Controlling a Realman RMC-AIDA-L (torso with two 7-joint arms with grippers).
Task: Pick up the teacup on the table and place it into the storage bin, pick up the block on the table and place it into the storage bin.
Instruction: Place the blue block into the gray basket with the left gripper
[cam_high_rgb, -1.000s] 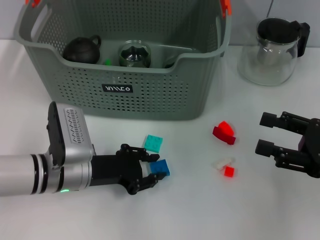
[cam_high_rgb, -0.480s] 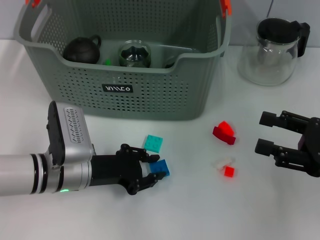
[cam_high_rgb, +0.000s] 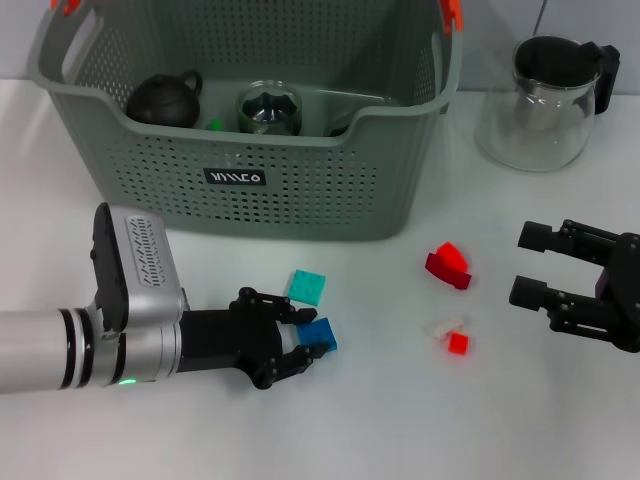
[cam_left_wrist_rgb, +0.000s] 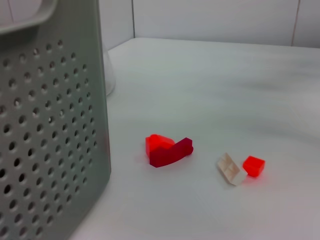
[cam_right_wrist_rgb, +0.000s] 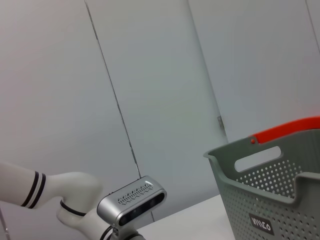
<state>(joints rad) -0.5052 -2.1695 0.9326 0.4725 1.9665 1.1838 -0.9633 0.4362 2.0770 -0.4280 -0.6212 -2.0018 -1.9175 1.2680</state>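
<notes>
One blue block (cam_high_rgb: 319, 335) (between left gripper (cam_high_rgb: 290, 340) fingers)

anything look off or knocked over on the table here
Nothing looks spilled or damaged. The small white block lies tipped beside a small red cube. The left gripper is at the blue block; the right gripper hovers open.

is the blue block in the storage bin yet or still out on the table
Out. The blue block lies on the table in front of the storage bin, between the jaws of the left gripper, next to a teal block.
</notes>
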